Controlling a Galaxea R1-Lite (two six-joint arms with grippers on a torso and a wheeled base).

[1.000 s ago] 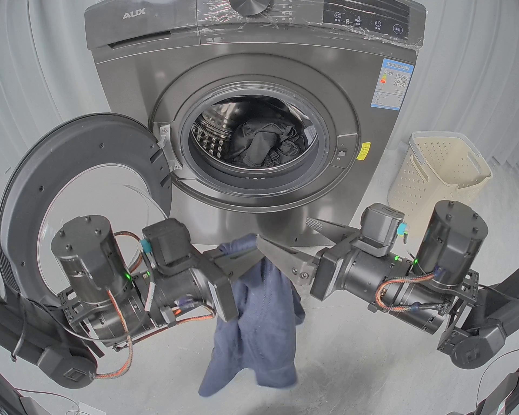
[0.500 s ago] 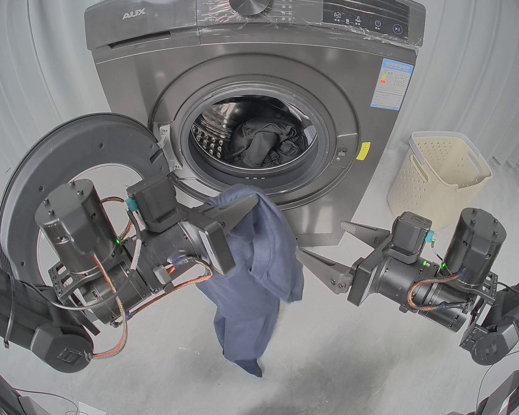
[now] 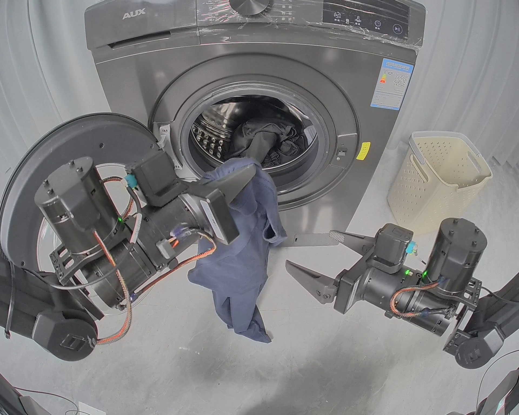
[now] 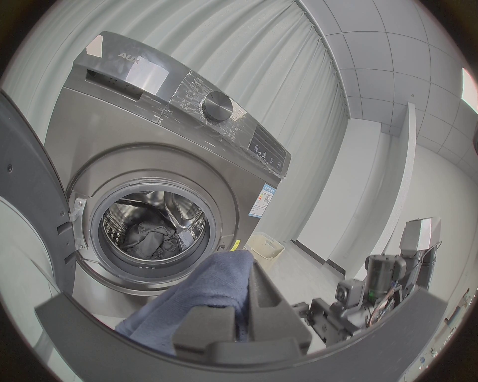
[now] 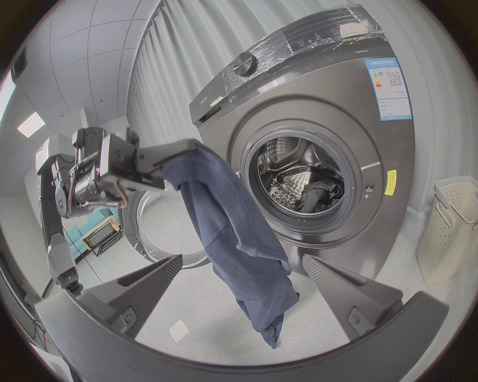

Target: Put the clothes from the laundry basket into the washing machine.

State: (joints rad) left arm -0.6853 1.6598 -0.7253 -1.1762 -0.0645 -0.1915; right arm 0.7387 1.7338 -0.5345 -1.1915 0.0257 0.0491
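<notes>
Beneath the gripping left hand [image 3: 246, 175], blue garment [image 3: 243, 254].

Top left of the washing machine [image 3: 135, 70], on the drawer panel, there's a short word of pale lettering [image 3: 133, 13]: a maker's mark. Across to the dark control panel [image 3: 367, 21], and there's a row of small white icons, too small to make out. Coming down the front, up and right of the door opening, a blue-and-white label [image 3: 393, 84] carries a coloured scale and a square code, fine print unreadable. Beside the door latch sits a small yellow sticker [image 3: 364, 151], its print illegible too.
</notes>
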